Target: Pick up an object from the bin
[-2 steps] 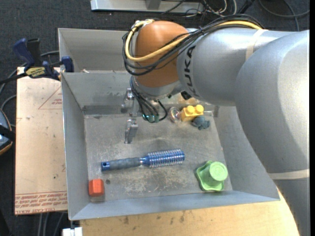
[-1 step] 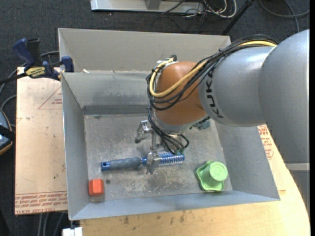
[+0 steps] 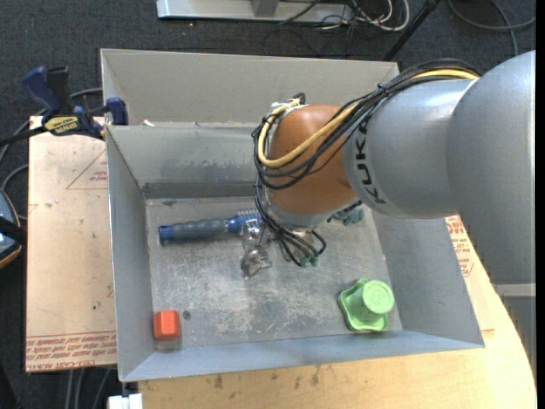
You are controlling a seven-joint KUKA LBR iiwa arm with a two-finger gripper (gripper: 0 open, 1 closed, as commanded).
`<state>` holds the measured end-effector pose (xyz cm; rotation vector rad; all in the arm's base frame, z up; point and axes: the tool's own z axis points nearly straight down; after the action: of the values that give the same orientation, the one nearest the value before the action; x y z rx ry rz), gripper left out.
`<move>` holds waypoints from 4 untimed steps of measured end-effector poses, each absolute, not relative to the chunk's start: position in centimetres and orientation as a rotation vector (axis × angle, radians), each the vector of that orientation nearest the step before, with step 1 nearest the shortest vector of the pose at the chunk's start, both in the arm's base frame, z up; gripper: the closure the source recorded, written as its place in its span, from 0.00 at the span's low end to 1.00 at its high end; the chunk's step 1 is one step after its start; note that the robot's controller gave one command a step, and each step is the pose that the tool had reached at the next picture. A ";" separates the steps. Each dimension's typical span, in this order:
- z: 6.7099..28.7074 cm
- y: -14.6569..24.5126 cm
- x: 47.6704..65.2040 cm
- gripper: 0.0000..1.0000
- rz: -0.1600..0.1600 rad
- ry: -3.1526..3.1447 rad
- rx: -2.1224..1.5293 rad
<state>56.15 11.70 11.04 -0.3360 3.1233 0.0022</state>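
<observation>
the arm (image 3: 443,143) comes in from the right, and its hand (image 3: 254,259) hangs low over the middle of the grey bin (image 3: 128,228), above scuffed bare floor. whether the hand is apart or together cannot be told from this angle, and nothing can be seen clamped in it. just on its far-left side lies a blue-handled tool (image 3: 200,230), stretched left to right along the floor, its paler right end close to the hand; contact between them is not clear. a green screw-cap piece (image 3: 367,304) sits near the near-right corner, well apart from the hand. a small orange-red block (image 3: 166,325) stands by the near-left corner. a teal scrap (image 3: 351,216) peeks out from under the arm on the right (too hidden to name). the wrist carries a rounded orange cover (image 3: 311,164) wrapped in black and yellow cables (image 3: 294,245). the grey casing reads "kuk" in black, the rest of the word turned out of view.
</observation>
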 end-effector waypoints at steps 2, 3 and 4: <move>12.8 15.6 60.1 0.00 0.005 3.135 -0.055; 7.4 15.8 62.4 0.00 0.007 3.130 0.219; 7.7 15.8 62.6 1.00 0.012 3.119 0.221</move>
<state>62.64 15.85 7.70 0.2206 3.1194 0.0124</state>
